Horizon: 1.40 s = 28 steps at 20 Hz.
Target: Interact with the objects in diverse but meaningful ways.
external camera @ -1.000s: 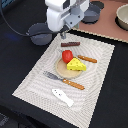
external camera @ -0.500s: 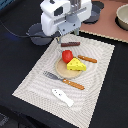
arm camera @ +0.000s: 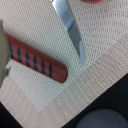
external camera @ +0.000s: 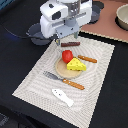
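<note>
Robot gripper (external camera: 69, 39) hovering just above a brown sausage stick (external camera: 70, 44) at the far edge of a woven placemat (external camera: 35, 82).

Exterior view: the sausage lies flat, long axis running across the mat from this view's left to right; jaws spread along its length. Tomato (external camera: 67, 55) and cheese wedge (external camera: 76, 64) sit near; a careless descent could nudge them. Wrist view: the sausage stick (arm camera: 37, 61) lies diagonally beside a knife's metal blade (arm camera: 70, 29); an off-centre close could roll it away.
</note>
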Motion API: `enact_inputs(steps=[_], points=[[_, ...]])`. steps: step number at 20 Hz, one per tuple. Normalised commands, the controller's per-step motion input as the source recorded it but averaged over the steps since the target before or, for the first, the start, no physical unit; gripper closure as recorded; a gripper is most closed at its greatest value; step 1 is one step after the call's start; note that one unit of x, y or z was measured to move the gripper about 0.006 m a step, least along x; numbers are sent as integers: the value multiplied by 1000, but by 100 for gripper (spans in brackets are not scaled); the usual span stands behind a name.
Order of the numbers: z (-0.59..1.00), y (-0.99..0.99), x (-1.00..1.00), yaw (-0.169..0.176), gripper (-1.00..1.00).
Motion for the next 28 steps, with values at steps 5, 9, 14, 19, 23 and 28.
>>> enact_inputs(steps=[5, 9, 14, 19, 23, 28], points=[[-18, -150, 395, -69, -100], [-33, -146, 406, -70, -100], [-129, -144, 296, -65, -100], [-187, -139, 246, -62, -100], [-227, -62, 201, -60, -100], [-159, 0, 234, -53, -100]])
